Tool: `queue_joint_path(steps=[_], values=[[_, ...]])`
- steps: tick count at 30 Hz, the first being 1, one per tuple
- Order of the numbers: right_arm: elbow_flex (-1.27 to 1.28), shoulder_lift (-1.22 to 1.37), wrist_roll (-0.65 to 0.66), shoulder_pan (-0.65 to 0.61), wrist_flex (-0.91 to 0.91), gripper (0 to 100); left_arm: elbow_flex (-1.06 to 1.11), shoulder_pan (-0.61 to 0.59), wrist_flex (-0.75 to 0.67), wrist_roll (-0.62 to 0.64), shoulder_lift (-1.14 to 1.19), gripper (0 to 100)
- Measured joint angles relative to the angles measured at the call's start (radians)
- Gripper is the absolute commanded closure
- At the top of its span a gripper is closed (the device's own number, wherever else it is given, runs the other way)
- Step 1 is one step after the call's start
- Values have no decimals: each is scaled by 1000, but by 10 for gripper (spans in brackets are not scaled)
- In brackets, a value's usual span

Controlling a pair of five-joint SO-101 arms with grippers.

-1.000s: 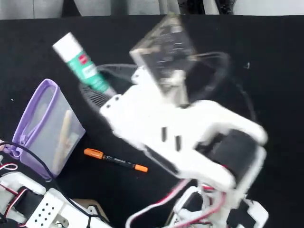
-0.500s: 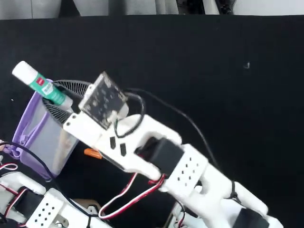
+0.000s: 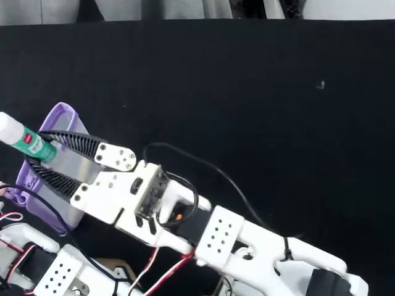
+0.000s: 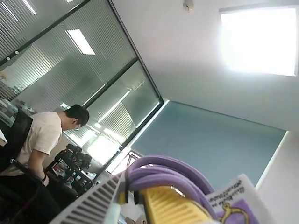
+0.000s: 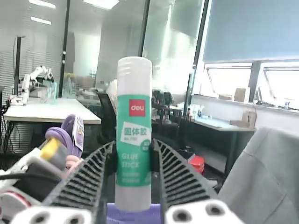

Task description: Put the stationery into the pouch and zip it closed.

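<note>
My right gripper (image 3: pixel 35 150) has its jaws clamped on the glue stick (image 3: pixel 20 140), crosswise above the purple pouch (image 3: pixel 66 113) with one end past the rim, so releasing here risks it bouncing onto the table (image 3: pixel 247 74).

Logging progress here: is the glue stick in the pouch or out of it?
Out. The right gripper is shut on the glue stick, holding it over the purple pouch with most of its length showing.

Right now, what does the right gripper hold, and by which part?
The right gripper holds the glue stick by its green body; the white end sticks out.
</note>
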Motion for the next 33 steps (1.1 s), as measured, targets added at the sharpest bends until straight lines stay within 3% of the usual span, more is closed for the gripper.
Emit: queue_joint_path(steps=[12,21,28,33], values=[[-2,347,-3,21,-307,988,0,35,0,0,0,971],[55,405,-5,89,-516,982,0,34,0,5,0,971],[180,364,-6,84,-635,775,0,34,0,5,0,971],[233,279,-6,55,-552,773,0,34,0,0,0,971]])
